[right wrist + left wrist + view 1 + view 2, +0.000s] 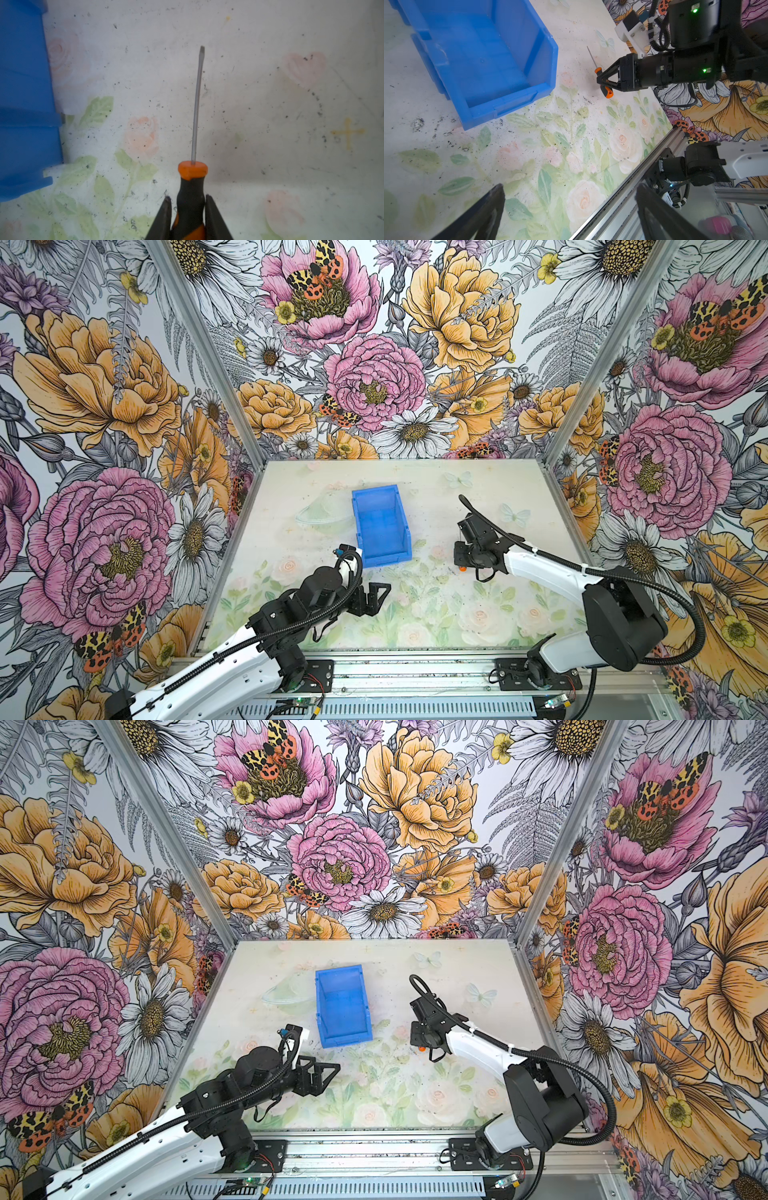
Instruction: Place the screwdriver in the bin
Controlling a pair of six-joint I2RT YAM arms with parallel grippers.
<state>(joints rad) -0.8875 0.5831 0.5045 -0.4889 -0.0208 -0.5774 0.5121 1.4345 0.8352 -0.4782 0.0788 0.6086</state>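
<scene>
Right claw (pixel 188 200) grips screwdriver (pixel 193 171); bin (pixel 25 83) stands apart.

The bin (pixel 483 62) is of blue plastic, smooth, with a soft shine. The screwdriver (pixel 192 182) has a matt black and orange handle that looks rubbery, and a thin shaft of dull grey metal. The table top (pixel 270 104) is a pale printed sheet, matt, dirty with dark specks. At the lower right of the left wrist view, the rail (pixel 623 199) is of ribbed silver metal.
</scene>
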